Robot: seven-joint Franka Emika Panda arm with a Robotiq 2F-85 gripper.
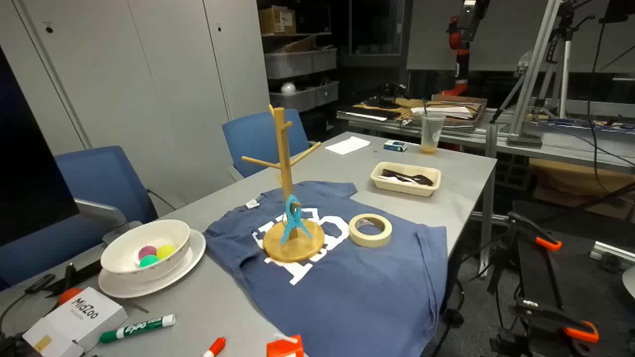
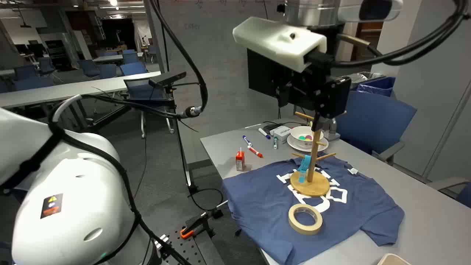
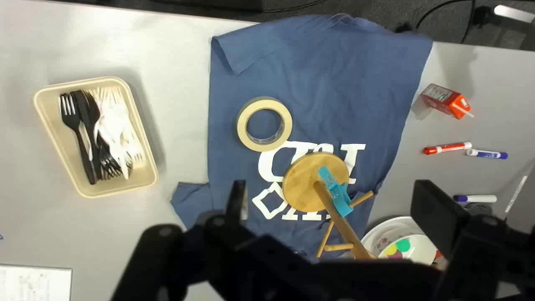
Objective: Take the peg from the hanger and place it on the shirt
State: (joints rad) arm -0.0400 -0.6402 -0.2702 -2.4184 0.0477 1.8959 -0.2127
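Peg, just one, hangs on one hanger upon one shirt; one tool has its jaws apart.

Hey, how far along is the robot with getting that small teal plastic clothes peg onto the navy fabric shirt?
Done: nothing yet; the teal plastic peg hangs on the light, round-based wooden stand. In hand: nothing; the black gripper is wide open. Left: grasp and free the peg, then lay it on the white-printed navy shirt under the stand.
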